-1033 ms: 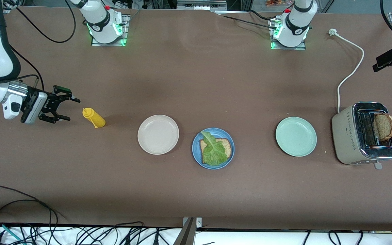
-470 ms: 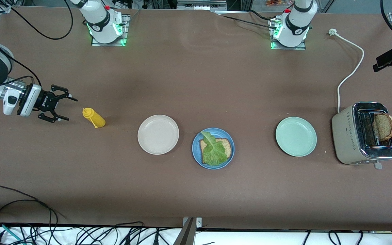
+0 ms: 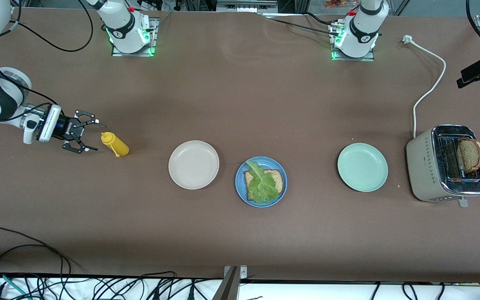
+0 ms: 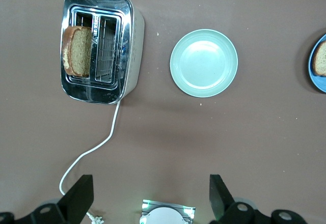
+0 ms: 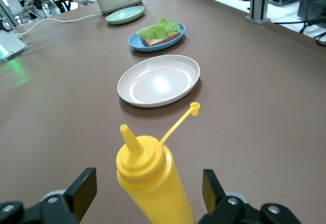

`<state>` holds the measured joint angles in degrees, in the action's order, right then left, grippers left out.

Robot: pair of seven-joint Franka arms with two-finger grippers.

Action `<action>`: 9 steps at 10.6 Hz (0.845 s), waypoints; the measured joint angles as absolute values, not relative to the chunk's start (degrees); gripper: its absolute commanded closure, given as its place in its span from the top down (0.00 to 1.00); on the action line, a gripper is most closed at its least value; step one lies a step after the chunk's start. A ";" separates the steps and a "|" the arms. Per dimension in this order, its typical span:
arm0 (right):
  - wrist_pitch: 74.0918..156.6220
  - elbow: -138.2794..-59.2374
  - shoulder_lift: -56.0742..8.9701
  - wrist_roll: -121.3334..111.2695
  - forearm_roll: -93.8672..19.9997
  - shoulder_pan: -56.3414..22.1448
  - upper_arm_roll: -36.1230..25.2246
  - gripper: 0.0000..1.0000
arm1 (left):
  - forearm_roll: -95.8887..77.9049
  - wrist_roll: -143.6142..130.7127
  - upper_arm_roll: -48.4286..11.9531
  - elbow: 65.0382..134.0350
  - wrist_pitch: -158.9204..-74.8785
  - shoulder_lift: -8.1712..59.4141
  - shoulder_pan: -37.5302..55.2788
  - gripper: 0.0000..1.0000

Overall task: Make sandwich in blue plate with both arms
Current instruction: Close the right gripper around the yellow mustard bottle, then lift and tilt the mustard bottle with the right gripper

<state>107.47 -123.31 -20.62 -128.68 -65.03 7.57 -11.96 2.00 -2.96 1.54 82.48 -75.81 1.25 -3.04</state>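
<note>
Front view, left edge: right gripper (image 3: 91, 136) spread beside the yellow bottle (image 3: 115, 144), perhaps not touching it. Centre: blue plate (image 3: 240, 189) holds bread (image 3: 281, 180) under lettuce (image 3: 261, 185). Left gripper (image 4: 147, 193) spread, high above the table.

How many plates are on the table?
3, in a row: beige plate nearest the mustard bottle, blue plate in the middle with bread and lettuce, green plate beside the toaster.
</note>
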 measured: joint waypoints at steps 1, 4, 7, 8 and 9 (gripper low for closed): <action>106.28 -123.21 -21.52 -130.98 -65.97 7.73 -11.99 0.94 | 2.00 -2.96 1.60 82.48 -75.81 1.25 -3.20 1.00; 102.54 -122.47 -23.81 -137.74 -69.02 8.28 -12.07 0.94 | 2.00 -2.96 1.65 82.48 -75.81 1.25 -3.93 1.00; 98.87 -118.98 -28.94 -143.53 -70.94 8.34 -12.08 0.94 | 2.00 -2.96 1.65 82.48 -75.81 1.25 -4.16 1.00; 98.61 -118.38 -30.23 -144.79 -71.00 8.54 -12.10 0.94 | 2.00 -2.96 1.65 82.48 -75.81 1.25 -4.28 1.00; 98.43 -118.16 -30.95 -145.57 -71.02 8.86 -12.10 0.94 | 2.00 -2.96 1.65 82.48 -75.81 1.25 -4.33 1.00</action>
